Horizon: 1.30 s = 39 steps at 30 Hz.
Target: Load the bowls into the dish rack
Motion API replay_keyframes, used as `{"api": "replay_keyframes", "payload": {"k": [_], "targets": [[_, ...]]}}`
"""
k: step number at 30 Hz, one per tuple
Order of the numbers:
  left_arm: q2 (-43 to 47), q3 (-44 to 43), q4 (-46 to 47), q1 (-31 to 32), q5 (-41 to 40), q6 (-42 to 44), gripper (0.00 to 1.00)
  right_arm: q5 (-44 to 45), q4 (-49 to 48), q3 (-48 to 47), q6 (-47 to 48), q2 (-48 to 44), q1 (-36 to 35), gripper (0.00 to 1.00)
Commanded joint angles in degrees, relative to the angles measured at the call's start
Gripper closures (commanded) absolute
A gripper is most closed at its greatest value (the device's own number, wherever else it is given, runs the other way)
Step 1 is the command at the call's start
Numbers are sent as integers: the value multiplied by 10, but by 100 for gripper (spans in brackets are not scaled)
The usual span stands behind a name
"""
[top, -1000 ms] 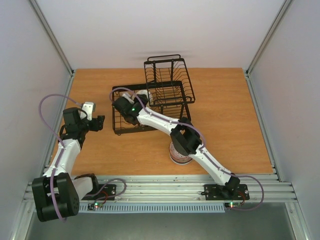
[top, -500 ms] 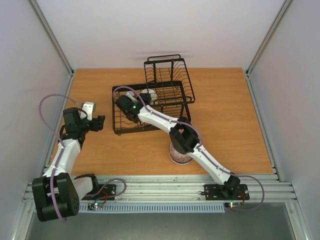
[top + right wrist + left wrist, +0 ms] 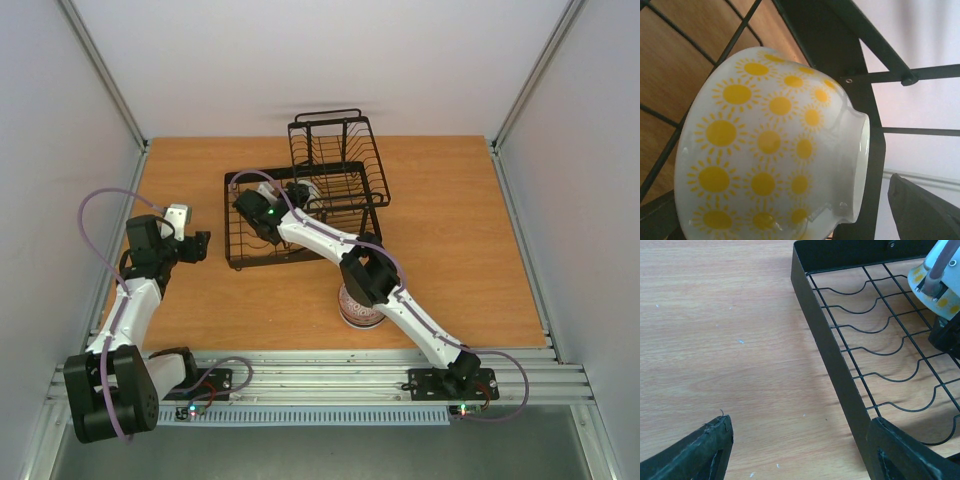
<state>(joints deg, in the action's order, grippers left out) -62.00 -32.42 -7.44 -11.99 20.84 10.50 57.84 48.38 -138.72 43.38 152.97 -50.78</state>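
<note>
The black wire dish rack stands at the table's middle back, its raised basket behind the lower one. My right gripper reaches into the lower basket. A white bowl with yellow suns lies on its side between its jaws, on the wires. One right finger shows, a small gap away from the bowl's foot. That bowl also shows in the left wrist view. My left gripper is open and empty just left of the rack's side wall.
A stack of patterned bowls sits near the front edge, partly hidden under my right arm's elbow. Grey walls close in the table on the left, right and back. The right arm's purple cable hangs over the lower basket.
My right gripper has shifted slightly toward the back right inside the lower basket, the sun bowl with it. The left arm has not moved.
</note>
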Motion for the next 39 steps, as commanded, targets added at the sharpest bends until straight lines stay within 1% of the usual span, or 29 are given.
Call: {"api": "replay_keyframes", "payload": {"k": [1, 4, 10, 17, 25, 31, 36, 39], "targets": [[-4, -4, 17, -4, 10, 0, 26, -4, 18, -19, -22, -1, 2, 1], [-5, -4, 17, -4, 10, 0, 25, -22, 7, 3, -27, -18, 0, 1], [-5, -4, 17, -4, 10, 0, 25, -32, -85, 88, 14, -77, -22, 1], [-3, -3, 16, -4, 11, 0, 25, -48, -116, 90, 50, -92, -52, 1], [-3, -2, 15, -4, 14, 1, 26, -74, -105, 97, 35, -105, -60, 1], [-1, -1, 15, -4, 14, 3, 25, -75, -187, 167, 75, -162, -86, 1], [0, -1, 16, -4, 14, 3, 25, -74, -166, 169, 72, -202, -128, 1], [0, -2, 15, -4, 14, 2, 25, -92, -131, 178, 34, -232, -153, 3]]}}
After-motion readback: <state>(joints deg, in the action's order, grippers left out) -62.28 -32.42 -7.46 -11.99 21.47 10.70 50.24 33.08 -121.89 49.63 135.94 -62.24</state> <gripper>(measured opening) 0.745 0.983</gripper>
